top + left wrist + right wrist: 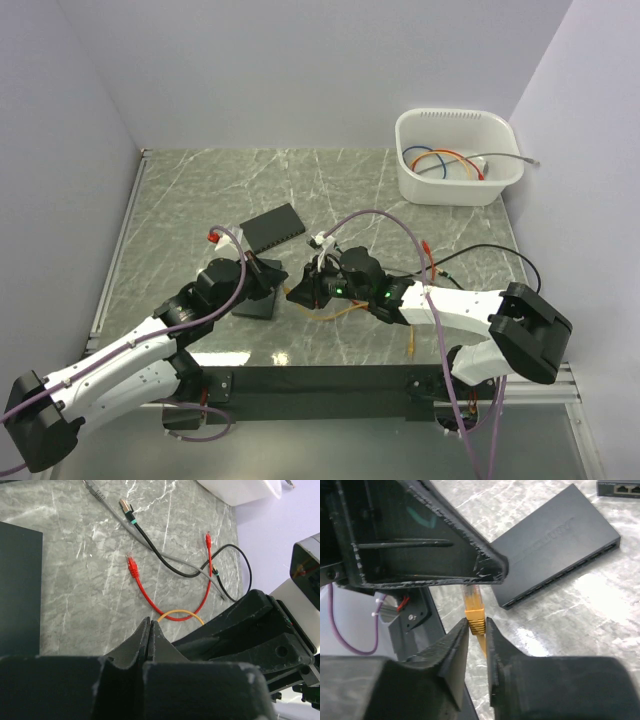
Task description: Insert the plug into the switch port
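Right wrist view shows the plug (475,609) as a small orange connector with a ridged lower collar. It stands roughly upright above the marble table (600,605), with its orange cable (481,645) dropping away below. The right gripper (477,625) is narrow, its two black fingers lying against either side of the plug's collar with no gap showing. The plug's upper end disappears under the dark body of the left gripper (150,626), whose fingers are pressed flat together. Whether they pinch the plug's tip I cannot tell. A flat black switch (560,545) lies on the table near the plug but apart from it, with its row of ports along the edge facing the plug.
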`<state>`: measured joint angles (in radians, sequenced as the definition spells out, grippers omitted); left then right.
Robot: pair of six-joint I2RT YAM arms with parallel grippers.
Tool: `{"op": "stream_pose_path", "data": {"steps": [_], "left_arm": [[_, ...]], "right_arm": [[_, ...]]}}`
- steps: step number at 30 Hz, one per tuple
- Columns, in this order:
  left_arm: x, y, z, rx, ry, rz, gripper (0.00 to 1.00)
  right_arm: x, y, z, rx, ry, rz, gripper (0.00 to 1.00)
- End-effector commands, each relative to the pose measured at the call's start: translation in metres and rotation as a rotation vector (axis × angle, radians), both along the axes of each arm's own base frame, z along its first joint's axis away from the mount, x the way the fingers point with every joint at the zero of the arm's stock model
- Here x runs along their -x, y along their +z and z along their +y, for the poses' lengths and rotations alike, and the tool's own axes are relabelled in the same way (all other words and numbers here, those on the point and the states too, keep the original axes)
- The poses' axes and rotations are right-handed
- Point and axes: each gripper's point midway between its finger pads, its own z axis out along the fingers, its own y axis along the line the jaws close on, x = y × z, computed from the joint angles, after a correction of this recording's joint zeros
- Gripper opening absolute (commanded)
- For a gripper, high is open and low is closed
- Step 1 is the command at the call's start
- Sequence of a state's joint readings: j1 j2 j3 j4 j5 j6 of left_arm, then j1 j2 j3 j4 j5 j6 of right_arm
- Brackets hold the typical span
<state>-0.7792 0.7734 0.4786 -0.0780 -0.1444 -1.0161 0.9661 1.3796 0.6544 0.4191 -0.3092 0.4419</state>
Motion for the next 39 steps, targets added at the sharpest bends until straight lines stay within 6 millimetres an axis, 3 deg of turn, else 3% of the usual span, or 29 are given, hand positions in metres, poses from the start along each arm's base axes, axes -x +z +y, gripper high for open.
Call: {"op": "stream_pose_path", "data": {"steps": [1,3,6,8,12,13,16,20,25,31,36,38,39], "left_arm": [[-0.003,0.025,-0.003,0.049,0.011,-0.045,0.01],[-0.003,0.024,-0.002,0.047,0.013,-0.042,0.01],[-0.003,0.02,-0.001,0.033,0.016,-0.036,0.02],[-0.003,0.013,0.004,-0.013,0.023,-0.022,0.1],[-0.005,-0.004,0.022,-0.129,0.082,0.017,0.48],[-0.006,-0.01,0.028,-0.156,0.105,0.028,0.64],[-0.007,-0.032,0.048,-0.226,0.183,0.071,0.77],[-0.013,-0.054,0.069,-0.279,0.245,0.117,0.8],[-0.039,-0.07,0.109,-0.298,0.321,0.153,0.81],[-0.069,-0.086,0.14,-0.375,0.378,0.179,0.79],[-0.094,-0.098,0.127,-0.413,0.284,0.187,0.71],[-0.108,-0.092,0.124,-0.416,0.28,0.158,0.72],[-0.11,-0.102,0.125,-0.44,0.279,0.188,0.72]], "right_arm": [[-0.002,0.025,0.01,-0.075,0.015,-0.038,0.24],[-0.001,0.025,0.011,-0.082,0.017,-0.032,0.1],[0.0,0.022,0.011,-0.085,0.018,-0.025,0.0],[0.0,0.019,0.009,-0.079,0.011,-0.018,0.0],[-0.003,0.008,0.002,-0.017,-0.023,-0.006,0.0],[-0.008,0.005,-0.001,0.006,-0.052,-0.014,0.0],[-0.018,-0.009,-0.016,0.092,-0.127,-0.014,0.0],[-0.027,-0.027,-0.037,0.2,-0.231,-0.003,0.0],[-0.031,-0.05,-0.061,0.317,-0.333,0.045,0.0],[-0.026,-0.056,-0.073,0.359,-0.356,0.057,0.0],[-0.019,-0.059,-0.081,0.398,-0.353,0.042,0.0],[-0.018,-0.059,-0.085,0.401,-0.358,0.037,0.0],[-0.017,-0.058,-0.086,0.4,-0.357,0.037,0.0]]}}
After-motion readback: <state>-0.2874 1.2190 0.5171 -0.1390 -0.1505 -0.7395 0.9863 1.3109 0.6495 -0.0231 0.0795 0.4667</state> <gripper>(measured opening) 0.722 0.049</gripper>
